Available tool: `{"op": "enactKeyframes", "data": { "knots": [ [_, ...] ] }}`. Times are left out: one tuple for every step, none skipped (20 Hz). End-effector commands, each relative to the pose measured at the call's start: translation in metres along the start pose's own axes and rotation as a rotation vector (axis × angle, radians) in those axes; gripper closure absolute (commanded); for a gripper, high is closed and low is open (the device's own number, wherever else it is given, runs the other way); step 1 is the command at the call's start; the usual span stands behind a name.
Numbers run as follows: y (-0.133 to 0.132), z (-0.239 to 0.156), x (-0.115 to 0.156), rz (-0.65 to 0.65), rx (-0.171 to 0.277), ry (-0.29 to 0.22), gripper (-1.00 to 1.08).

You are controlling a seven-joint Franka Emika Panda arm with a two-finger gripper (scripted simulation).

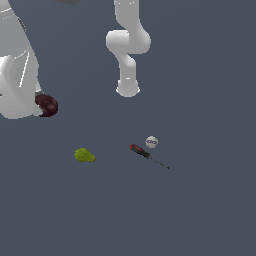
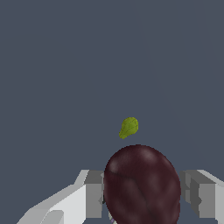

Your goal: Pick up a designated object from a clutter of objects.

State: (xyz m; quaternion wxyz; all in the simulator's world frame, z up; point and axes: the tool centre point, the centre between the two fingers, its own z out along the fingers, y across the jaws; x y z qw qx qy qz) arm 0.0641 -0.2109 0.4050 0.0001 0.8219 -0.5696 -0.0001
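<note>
Plum-like object (image 2: pixel 142 186): dark maroon, pinched between the gripper (image 2: pixel 142 192) fingers; upper left of the exterior frame.
Gripper: clamped on both sides of the plum, visible in both views.
Exterior view only: white ball (image 1: pixel 151 142) near the screwdriver (image 1: pixel 145 154) handle, mid-frame.
Both views: yellow-green lumpy fruit (image 1: pixel 84 155), lying apart.

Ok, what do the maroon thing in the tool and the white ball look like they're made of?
Maroon object: looks like fruit skin, plum-like, smooth, with a faint sheen and mottled darker streaks; as a render, it could equally be plastic. It sits between the tool's grey fingers. White ball: matte white with purple marks, possibly leather or rubber; too small to tell.
</note>
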Motion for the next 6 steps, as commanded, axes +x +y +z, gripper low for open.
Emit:
{"op": "enactKeyframes", "data": {
  "knots": [
    [0.0001,-0.0030,0.0021,-0.001,0.000,0.000,1.08],
    [0.0001,-0.0033,0.0024,-0.001,0.000,0.000,1.08],
    [-0.0001,-0.0032,0.0024,-0.001,0.000,0.000,1.08],
    [-0.0003,-0.0029,0.0021,-0.001,0.000,0.000,1.08],
    [-0.0005,-0.0024,0.0018,-0.001,0.000,0.000,1.08],
    [-0.0006,-0.0023,0.0016,-0.001,0.000,0.000,1.08]
  ]
}}
